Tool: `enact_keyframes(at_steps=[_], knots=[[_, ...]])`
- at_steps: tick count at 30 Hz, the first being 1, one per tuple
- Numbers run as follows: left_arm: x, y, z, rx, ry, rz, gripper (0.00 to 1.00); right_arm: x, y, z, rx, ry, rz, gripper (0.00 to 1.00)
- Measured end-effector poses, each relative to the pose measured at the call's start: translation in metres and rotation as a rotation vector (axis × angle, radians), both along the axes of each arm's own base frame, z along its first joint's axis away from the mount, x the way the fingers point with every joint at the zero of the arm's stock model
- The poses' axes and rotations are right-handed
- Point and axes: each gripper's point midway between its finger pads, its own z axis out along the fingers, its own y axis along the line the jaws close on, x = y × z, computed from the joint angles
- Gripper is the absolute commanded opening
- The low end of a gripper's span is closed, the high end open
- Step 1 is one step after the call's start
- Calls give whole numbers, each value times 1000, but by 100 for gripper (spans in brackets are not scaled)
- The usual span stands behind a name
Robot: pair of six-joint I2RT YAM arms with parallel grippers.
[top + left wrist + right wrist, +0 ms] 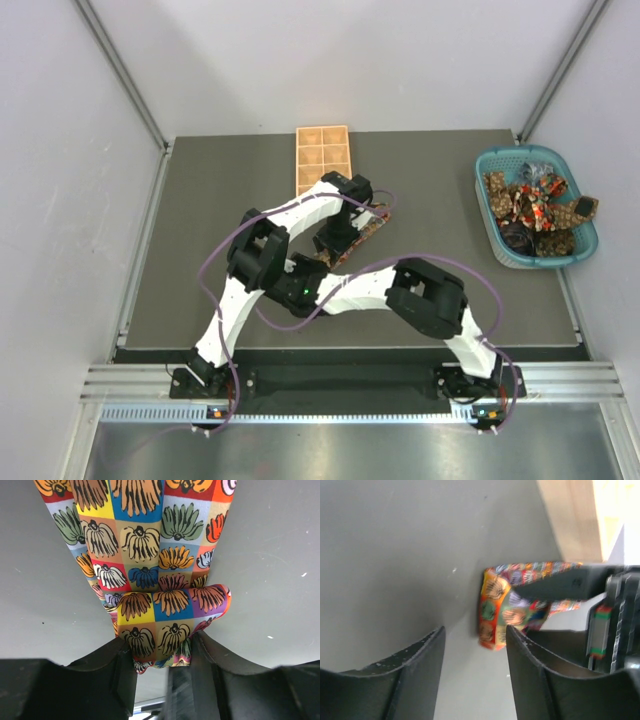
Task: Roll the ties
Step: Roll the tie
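A tie [150, 545] printed with coloured squares of fan-like flowers lies on the dark mat. Its near end is folded over into a short roll. My left gripper [162, 652] is shut on that rolled end, one finger on each side. In the top view the left gripper [337, 238] sits over the tie [376, 229] in the middle of the mat. My right gripper [475, 665] is open and empty, at the rolled end [495, 611], with part of it showing between its jaws. In the top view it [304, 272] sits just below and left of the left gripper.
A tan wooden compartment tray [322, 158] lies at the back of the mat, close behind the left gripper. A teal basket [497, 228] at the right edge holds several more ties [535, 205]. Both arms cross over the mat's middle.
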Motion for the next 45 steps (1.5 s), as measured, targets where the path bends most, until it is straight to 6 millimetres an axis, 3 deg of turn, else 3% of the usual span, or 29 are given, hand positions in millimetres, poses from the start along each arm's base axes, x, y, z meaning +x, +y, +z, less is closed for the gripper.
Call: enact_keyframes(at_steps=[8,18,21,23,27,35,45], knots=[[0,0,0,7,-2,-2,45,24,16,4,-162,-103,-90,54],[2,0,0,36,3,0,44,36,-16,2,-272,-118,-172,55],[2,0,0,42,2,0,45,36,-16,1,-263,-116,-179,45],[2,0,1,44,1,1,48,35,-16,-1,-253,-105,-179,35],[3,2,0,58,-3,1,53,36,-16,-4,-246,-98,-179,31],[7,5,1,63,-33,-12,66,36,-17,-4,-225,-104,-162,31],[24,-3,17,-61,-181,-11,70,45,-21,-2,-229,-99,-159,31]])
